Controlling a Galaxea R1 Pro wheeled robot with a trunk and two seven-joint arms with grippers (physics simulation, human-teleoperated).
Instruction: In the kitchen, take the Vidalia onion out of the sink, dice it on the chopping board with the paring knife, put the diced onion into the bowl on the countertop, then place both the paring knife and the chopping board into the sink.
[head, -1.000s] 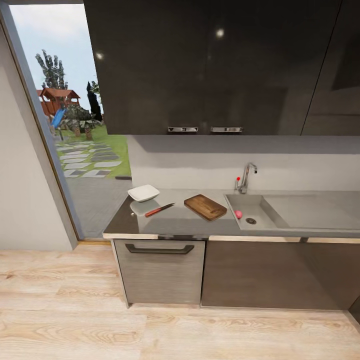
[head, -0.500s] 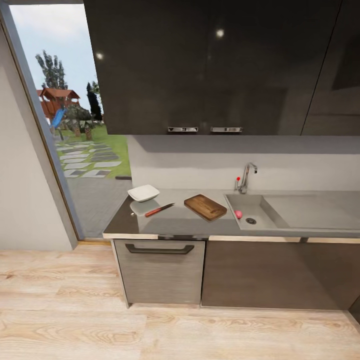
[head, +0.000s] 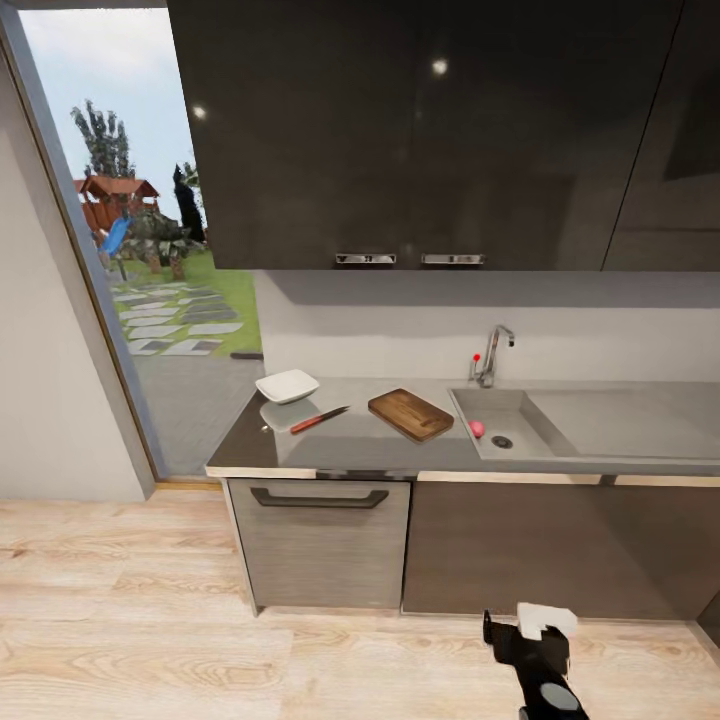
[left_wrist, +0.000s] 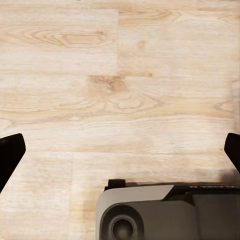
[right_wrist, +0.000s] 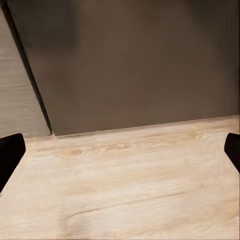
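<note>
The onion sits in the sink, board, knife and bowl waiting on the table. Both claws hang spread above the floor, out of reach.

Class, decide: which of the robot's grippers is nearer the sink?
Right. The right gripper is raised before the cabinets below the sink; the left gripper faces the floor.
</note>
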